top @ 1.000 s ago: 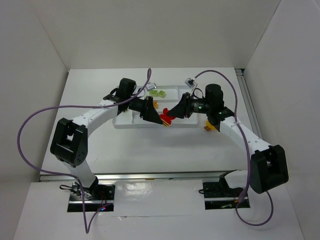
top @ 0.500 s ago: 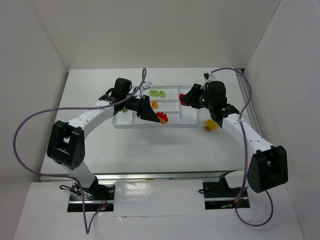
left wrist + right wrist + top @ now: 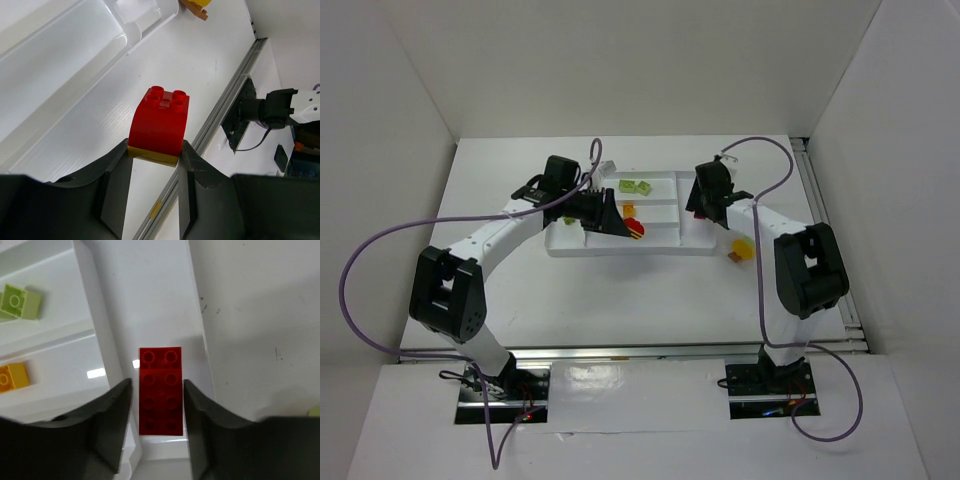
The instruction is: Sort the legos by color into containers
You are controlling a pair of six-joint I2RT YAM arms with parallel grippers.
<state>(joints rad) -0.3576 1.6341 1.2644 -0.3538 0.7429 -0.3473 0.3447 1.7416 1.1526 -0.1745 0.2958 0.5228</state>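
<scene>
Jaws: left clamped on curved red brick [image 3: 159, 125] (yellow base), right apart around flat red plate [image 3: 160, 390].

Two red legos: a long flat red lego [image 3: 160, 370] under the right gripper [image 3: 157, 390] at the tray's 3 o'clock end, and a domed red lego [image 3: 160, 120] between the fingers of the left gripper [image 3: 154, 165]. One thin yellow plate [image 3: 152, 157] sits under the domed one. Two lime green legos [image 3: 634, 186] lie at the tray's 12 o'clock. Two yellow-orange legos: an inner yellow-orange lego [image 3: 629, 209] near the tray's centre, and an outer yellow-orange lego [image 3: 744, 246] off the tray at its 4 o'clock. One brown lego [image 3: 734, 257] lies just beside that. One white tray [image 3: 590, 250]. Two arms [image 3: 500, 230], two grippers, two purple cables [image 3: 380, 250]
</scene>
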